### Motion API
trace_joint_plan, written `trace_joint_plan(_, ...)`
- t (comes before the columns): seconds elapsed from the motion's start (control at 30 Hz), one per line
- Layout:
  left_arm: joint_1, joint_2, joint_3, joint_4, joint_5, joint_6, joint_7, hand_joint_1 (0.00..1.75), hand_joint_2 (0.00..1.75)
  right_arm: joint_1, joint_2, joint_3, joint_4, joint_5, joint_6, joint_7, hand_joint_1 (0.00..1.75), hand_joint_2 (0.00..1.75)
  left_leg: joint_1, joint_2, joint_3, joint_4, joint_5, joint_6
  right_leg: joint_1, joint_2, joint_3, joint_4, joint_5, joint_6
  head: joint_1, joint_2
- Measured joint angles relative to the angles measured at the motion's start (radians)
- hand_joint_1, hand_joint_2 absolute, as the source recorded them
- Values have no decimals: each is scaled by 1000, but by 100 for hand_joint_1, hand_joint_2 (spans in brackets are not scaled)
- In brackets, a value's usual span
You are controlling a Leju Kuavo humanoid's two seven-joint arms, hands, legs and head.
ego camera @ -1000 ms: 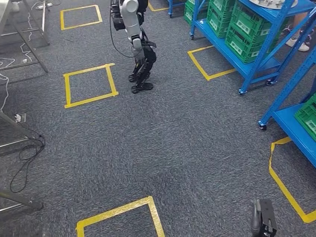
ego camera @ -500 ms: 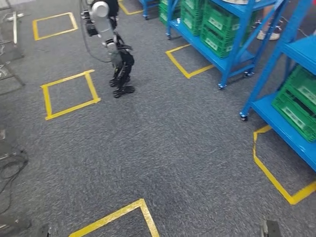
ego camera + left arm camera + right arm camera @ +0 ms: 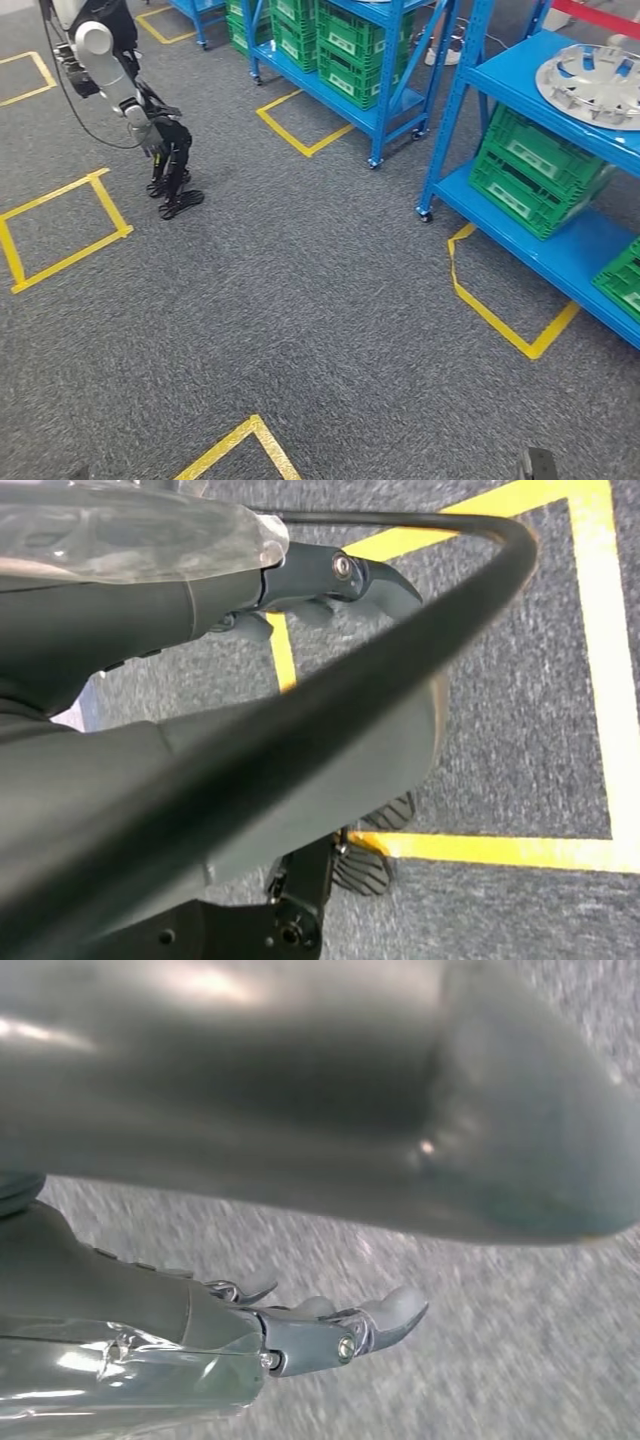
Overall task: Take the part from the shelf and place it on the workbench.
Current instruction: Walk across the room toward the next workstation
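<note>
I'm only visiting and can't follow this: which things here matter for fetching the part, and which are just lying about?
For the job:
- silver disc-shaped part, lying on the shelf
- blue shelf holding it

Just about:
- green crates on the lower shelves
- yellow tape squares on the carpet
- another robot standing far left

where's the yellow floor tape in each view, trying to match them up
head view: yellow tape squares lie on the grey carpet, one at the left edge, one at the bottom middle, one by the blue shelf.
left wrist view: a yellow tape square sits beyond the left robot hand.
right wrist view: no tape; the right robot hand hangs over carpet.
shared landmark: the grey carpet.
</note>
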State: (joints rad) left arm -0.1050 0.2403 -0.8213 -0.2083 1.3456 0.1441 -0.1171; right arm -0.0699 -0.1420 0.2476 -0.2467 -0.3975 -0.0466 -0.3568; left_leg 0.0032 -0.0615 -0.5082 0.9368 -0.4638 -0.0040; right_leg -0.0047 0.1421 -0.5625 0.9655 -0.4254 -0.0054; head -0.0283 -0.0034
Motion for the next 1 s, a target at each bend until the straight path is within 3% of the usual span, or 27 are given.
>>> trace_joint_plan(0.03,-1,-1,0,0,0,0,0,0,0,2,0,0,3,-6,5,5,0,0,1,14,3,-6,3,4,-1,-3,-6,4,-2,4,1,0)
trace_joint_plan(0.1,-2,-2,0,0,0,0,0,0,0,5,0,0,7,-18,15,12,0,0,5,37,9,-20,11,10,3,-34,-20,21,-15,10,4,0)
trace_joint_plan(0.17,-2,-2,0,0,0,0,0,0,0,5,0,0,8,-23,18,15,0,0,5,43,11,-25,13,11,6,-61,-25,34,-27,11,6,0)
trace_joint_plan(0.23,-2,-2,0,0,0,0,0,0,0,5,0,0,8,-23,19,15,0,0,5,43,11,-25,13,12,5,-65,-26,38,-30,11,7,0)
trace_joint_plan(0.27,-1,-2,1,0,0,0,0,0,0,4,0,-1,8,-28,21,17,0,0,4,50,11,-25,13,14,4,-80,-41,73,-53,14,11,0)
trace_joint_plan(0.3,1,-3,1,0,1,0,0,0,0,3,1,-3,10,-35,25,23,0,0,3,68,12,-25,12,16,0,-98,-70,145,-89,20,19,0)
trace_joint_plan(0.33,3,-3,1,0,1,0,0,0,0,3,2,-5,13,-42,29,30,0,0,3,94,14,-24,9,15,-6,-121,-72,170,-101,28,29,0)
trace_joint_plan(0.37,5,-4,1,0,2,0,0,0,0,3,3,-7,15,-49,33,36,0,0,4,122,18,-22,4,12,-13,-149,-58,168,-103,37,39,0)
trace_joint_plan(0.4,6,-4,1,0,2,0,0,0,0,3,5,-8,17,-52,35,41,0,0,3,146,23,-20,-1,5,-15,-175,-27,125,-87,41,48,0)
trace_joint_plan(0.43,6,-5,1,0,2,0,0,0,0,3,6,-9,18,-53,35,42,0,0,2,161,27,-17,-7,-3,-15,-190,19,46,-56,38,53,0)
trace_joint_plan(0.5,2,-4,1,0,2,0,1,0,0,3,7,-11,19,-54,35,43,0,0,-2,177,30,-12,-10,-13,-8,-197,41,5,-50,25,51,0)
trace_joint_plan(0.53,0,-4,1,0,2,0,1,0,0,4,8,-13,21,-54,34,45,0,0,-1,184,31,-12,-11,-17,-8,-183,41,4,-47,17,47,0)
trace_joint_plan(0.57,-3,-5,1,0,2,1,1,0,0,5,8,-14,23,-55,34,47,0,0,2,183,32,-9,-14,-23,-7,-173,40,3,-45,10,43,0)
trace_joint_plan(0.63,-4,-6,1,0,2,1,1,0,0,3,8,-15,26,-55,34,50,0,0,9,140,13,35,-49,-32,-8,-153,38,0,-39,-3,36,0)
trace_joint_plan(0.7,-1,-7,1,0,3,1,1,0,0,-1,8,-16,26,-54,34,52,0,0,12,85,-49,164,-117,-35,-7,-131,33,-2,-34,-12,24,0)
trace_joint_plan(0.73,2,-7,1,0,4,1,1,0,0,-2,8,-16,26,-53,34,53,0,0,13,74,-88,240,-146,-34,-5,-119,31,-2,-33,-15,18,0)
trace_joint_plan(0.77,4,-8,1,0,5,2,1,0,0,-2,8,-16,26,-52,34,55,0,0,13,70,-118,294,-160,-33,-3,-106,30,-2,-32,-17,13,0)
trace_joint_plan(0.8,5,-8,1,0,5,2,1,0,0,-1,8,-16,27,-52,34,56,0,0,12,67,-132,312,-152,-30,-1,-92,30,-2,-32,-17,9,0)
trace_joint_plan(0.83,6,-8,1,0,6,2,1,0,0,0,8,-16,27,-52,35,57,0,0,11,65,-124,286,-124,-26,0,-78,31,-2,-31,-18,6,0)
trace_joint_plan(0.87,6,-8,1,0,6,2,1,0,0,0,8,-16,27,-51,35,57,0,0,9,56,-98,223,-83,-20,1,-64,32,-2,-31,-18,4,0)
trace_joint_plan(0.93,6,-6,1,0,6,3,1,0,0,-1,10,-17,27,-50,35,58,0,0,8,9,-35,76,-17,-9,1,-38,33,0,-30,-15,-2,0)
trace_joint_plan(1.0,4,-4,1,0,5,3,1,0,0,-2,12,-17,27,-50,35,58,0,0,6,-20,-6,7,1,-4,-1,-14,27,0,-28,-7,-2,0)
